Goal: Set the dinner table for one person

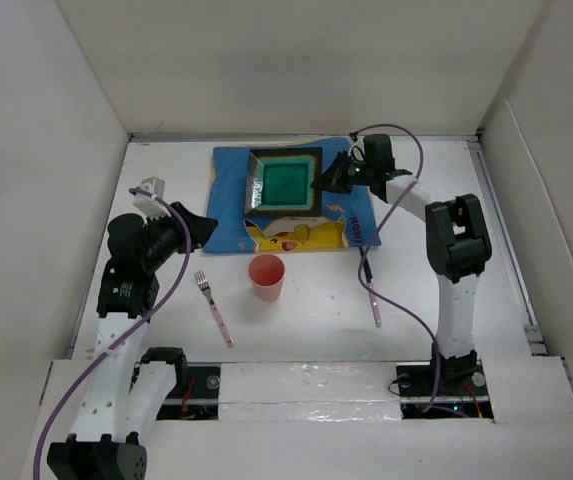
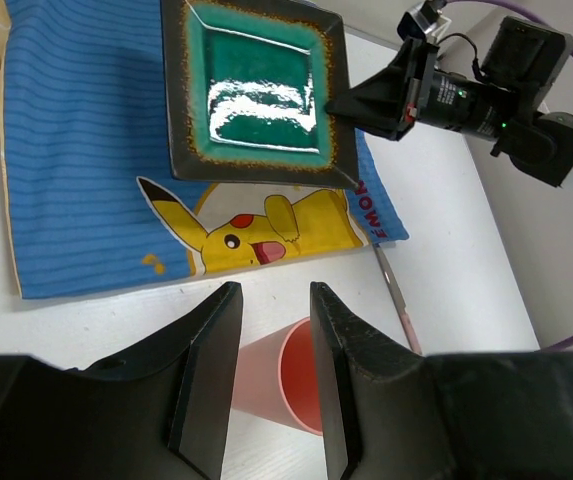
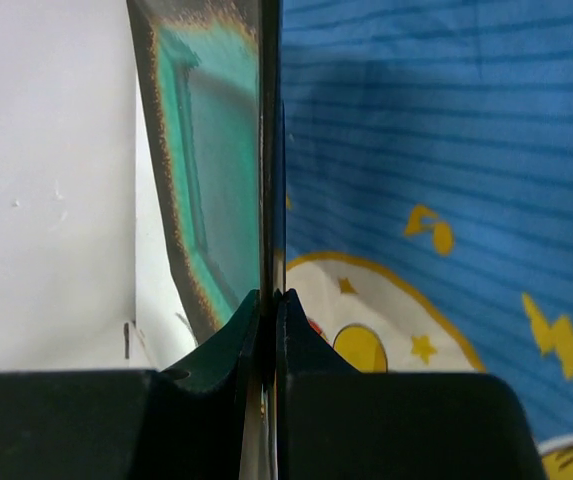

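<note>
Right gripper [image 3: 269, 295] is clamped tight on the plate's [image 1: 286, 182] right rim, plate over the blue cloth [image 1: 228, 200] at the far side of the table [image 1: 316, 330], while the left gripper [image 2: 274, 290] hangs with fingers apart near the cup [image 1: 266, 276], fork [image 1: 213, 308] just left of it.

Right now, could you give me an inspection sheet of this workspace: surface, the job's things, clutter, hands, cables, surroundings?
Surface: large white dinner table, with a blue Pikachu-print cloth at the far side.
Job's things: square green glazed plate over the cloth; pink plastic cup, pink-handled fork and a second pink-handled utensil, type unclear, on the bare table.
Clutter: nothing seen.
Hands: right hand shut on the plate's right rim; left hand open and empty, near the cup.
Cables: a purple cable runs along each arm.
Surroundings: plain white walls on three sides.
</note>
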Controlling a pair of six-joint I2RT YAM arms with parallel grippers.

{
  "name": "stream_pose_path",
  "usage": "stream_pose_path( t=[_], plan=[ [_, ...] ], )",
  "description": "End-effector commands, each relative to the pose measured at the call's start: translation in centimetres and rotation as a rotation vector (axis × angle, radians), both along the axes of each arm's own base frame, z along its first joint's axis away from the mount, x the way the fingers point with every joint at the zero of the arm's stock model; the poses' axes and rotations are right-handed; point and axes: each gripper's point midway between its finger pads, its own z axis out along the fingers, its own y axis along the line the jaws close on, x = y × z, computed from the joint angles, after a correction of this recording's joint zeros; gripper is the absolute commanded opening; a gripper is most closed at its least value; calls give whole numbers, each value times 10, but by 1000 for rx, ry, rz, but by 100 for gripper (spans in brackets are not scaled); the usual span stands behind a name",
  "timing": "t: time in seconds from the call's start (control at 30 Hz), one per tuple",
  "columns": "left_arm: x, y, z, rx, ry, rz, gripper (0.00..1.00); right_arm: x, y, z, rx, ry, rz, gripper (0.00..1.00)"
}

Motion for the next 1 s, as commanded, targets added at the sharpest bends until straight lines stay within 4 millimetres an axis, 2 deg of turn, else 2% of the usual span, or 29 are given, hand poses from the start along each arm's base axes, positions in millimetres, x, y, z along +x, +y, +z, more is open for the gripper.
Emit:
stream_pose_path(
  t=[0.0, 0.07, 0.17, 0.27, 0.57, 0.7, 0.73, 0.8, 0.83, 0.93, 0.97],
  plan=[
    [2, 0, 9, 12, -42, -7, 31, 23, 13, 88, 121, -228, 43, 0],
    [2, 0, 10, 8, -46, -11, 31, 28, 16, 80, 120, -215, 51, 0],
    [3, 0, 10, 10, -44, -8, 31, 29, 20, 77, 163, -201, 64, 0],
    [2, 0, 10, 7, -46, -9, 31, 28, 20, 65, 171, -166, 55, 0],
    [3, 0, 9, 6, -40, -10, 31, 25, 22, 15, 116, -51, 100, 0],
    [3, -1, 8, 2, -39, -13, 31, 32, 12, -1, 85, -28, 104, 0],
    [3, -1, 8, 3, -36, -10, 31, 31, 11, -7, 66, -21, 112, 9],
    [4, -1, 7, 3, -34, -10, 31, 31, 10, -11, 48, -16, 106, 20],
    [5, 2, 7, 1, -34, 0, 31, 35, 3, -11, 41, -23, 88, 31],
    [5, 3, 6, 2, -29, 6, 31, 32, -7, -12, -32, -24, 50, 48],
    [6, 5, 6, 3, -26, 17, 32, 33, -11, -11, -59, -34, 34, 49]
  ],
)
